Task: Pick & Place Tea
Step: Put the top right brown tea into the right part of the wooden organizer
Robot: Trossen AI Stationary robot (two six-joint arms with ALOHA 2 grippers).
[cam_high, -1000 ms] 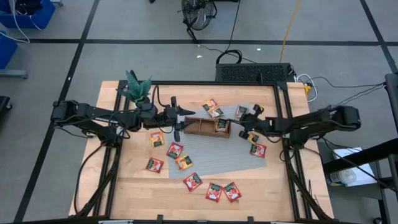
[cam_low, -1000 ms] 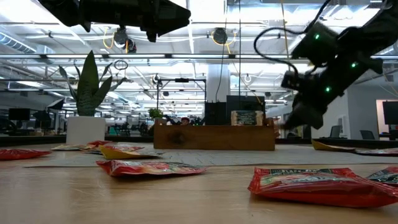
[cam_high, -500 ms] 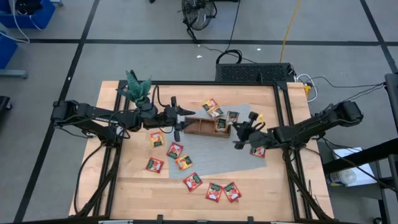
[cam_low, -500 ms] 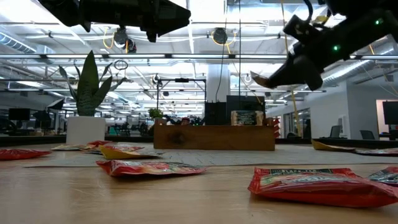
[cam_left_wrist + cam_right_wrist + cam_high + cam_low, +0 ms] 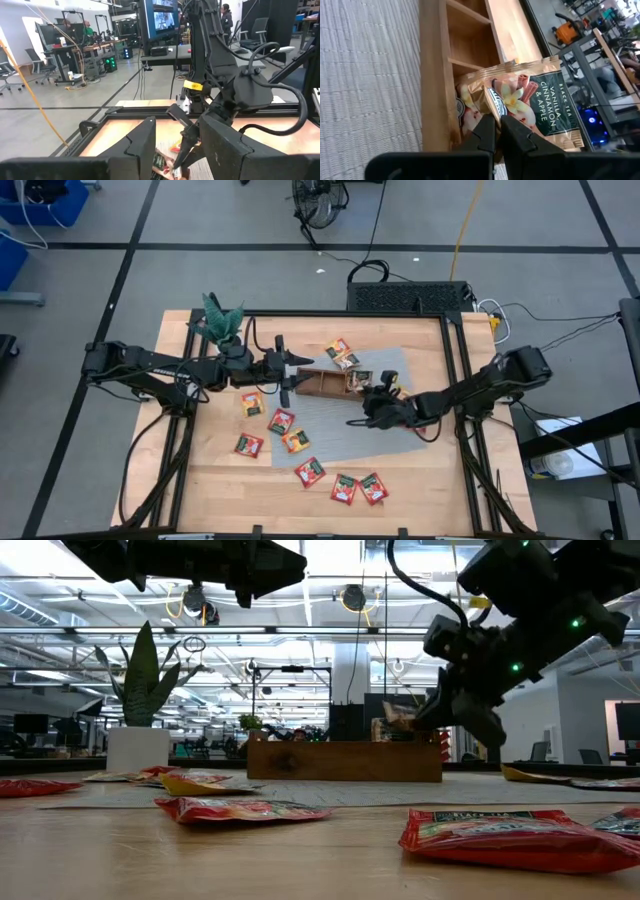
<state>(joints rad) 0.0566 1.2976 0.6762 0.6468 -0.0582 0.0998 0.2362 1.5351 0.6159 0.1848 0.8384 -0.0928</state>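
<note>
The right gripper [image 5: 496,131] is pinching one tea sachet [image 5: 540,102] by its edge, with its two fingers squeezed tight together on it. The sachet is sticking out past the fingertips, and its label is reading black tea with vanilla, cinnamon and apple. Just beyond the jaws the wooden tray [image 5: 436,75] is waiting, with open compartments and another packet already sitting in the nearest one. So the job in hand looks like the carrying step: the sachet is being held up over the tray's right end, not yet let go. Next, the gripper probably needs to line the sachet up over a compartment, go down a little, and then open. The right wrist view is showing the label and the compartments, which the high view is not showing clearly. The high view is showing many more sachets [image 5: 309,471] lying loose on the grey mat [image 5: 330,425] and the table [image 5: 215,480], farther from the jaws. The low view is showing the sachet up in the air above the tray. The left gripper [image 5: 287,370] is waiting at the tray's other end, holding nothing, with its fingers partly apart.
</note>
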